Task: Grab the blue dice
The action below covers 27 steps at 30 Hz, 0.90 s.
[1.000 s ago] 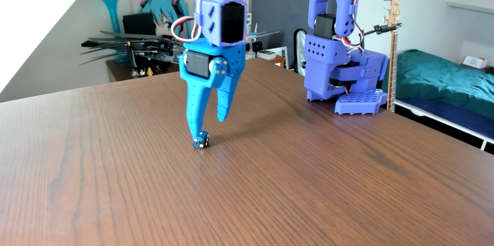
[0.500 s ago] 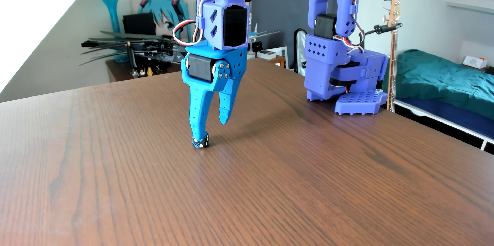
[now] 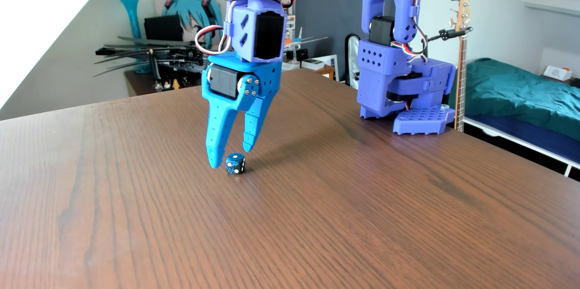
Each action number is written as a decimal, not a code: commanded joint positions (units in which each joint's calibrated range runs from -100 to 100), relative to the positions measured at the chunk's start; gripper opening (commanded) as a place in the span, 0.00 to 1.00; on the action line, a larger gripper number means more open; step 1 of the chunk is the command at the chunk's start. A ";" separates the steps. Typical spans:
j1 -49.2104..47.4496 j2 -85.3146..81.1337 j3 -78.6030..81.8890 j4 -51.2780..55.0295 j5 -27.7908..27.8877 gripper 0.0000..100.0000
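**A:** Where does the small glossy blue dice with rounded corners and white pips [image 3: 235, 164] sit?

**B:** On the dark wood-grain counter [image 3: 314, 213], resting flat. The bright blue plastic two-fingered claw [image 3: 230, 159] hangs above it with its fingers parted and nothing between them. The longer finger's tip is low, just beside the dice on the view's left; the shorter tip is above and slightly right of it. Whether either touches the dice cannot be told.

**A:** How would it likely handle?

**B:** It looks hard, stiff and very light, so crushing seems no worry. The shiny faces and rounded corners suggest it is slippery, and a cube this much smaller than the claw could squirt out or skid across the smooth counter if pinched off-centre.

**A:** So where should the claw take hold?

**B:** Probably on two opposite flat side faces, at mid-height, with the fingertips square to them, not on the corners.
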<state>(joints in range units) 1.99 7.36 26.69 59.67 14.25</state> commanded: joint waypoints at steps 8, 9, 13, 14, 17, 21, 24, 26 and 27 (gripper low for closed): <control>0.22 -0.12 1.15 -0.54 -0.32 0.23; 0.14 -0.12 1.15 -0.54 -0.32 0.23; 0.05 -0.12 1.15 -0.54 -0.32 0.23; -0.27 -0.12 1.15 -0.54 -0.26 0.23; -0.60 -0.12 1.61 -0.54 -0.21 0.19; -0.27 -0.12 1.61 -0.54 -0.26 0.03; -0.11 -0.12 1.70 -0.54 -0.26 0.02; 0.05 -0.12 1.70 -0.54 -0.26 0.02; 0.05 -0.03 1.70 -0.54 -0.26 0.02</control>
<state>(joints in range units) 2.23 8.28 28.49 59.67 14.25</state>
